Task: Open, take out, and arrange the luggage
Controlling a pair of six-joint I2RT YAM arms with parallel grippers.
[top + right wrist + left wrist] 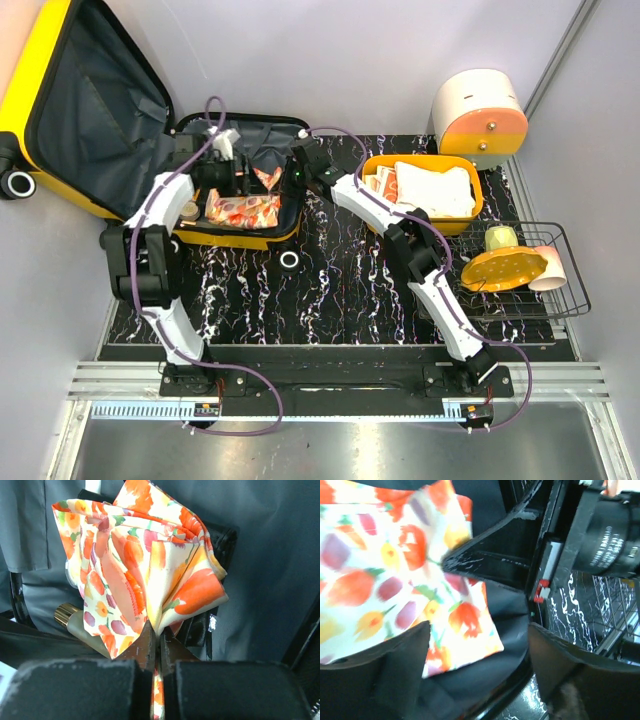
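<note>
The yellow suitcase (pixel 30 75) lies open at the back left, its lid up and showing grey lining. A floral orange-and-white cloth (pixel 240 210) lies in its base. My right gripper (pixel 291 177) reaches in over the right rim and is shut on a bunched fold of that cloth (pixel 150 565), which it holds up above the lining. My left gripper (pixel 230 172) hovers inside the base with its jaws open and empty. In the left wrist view it (pixel 477 630) is just above a corner of the cloth (pixel 395 570).
A bottle with a gold cap (pixel 67 614) lies in the suitcase under the cloth. A yellow basket (pixel 478 212) with folded white cloths stands right of the suitcase. A wire rack (pixel 572 295) at the right holds a yellow dish. A white-and-orange drawer box (pixel 480 110) stands at the back right.
</note>
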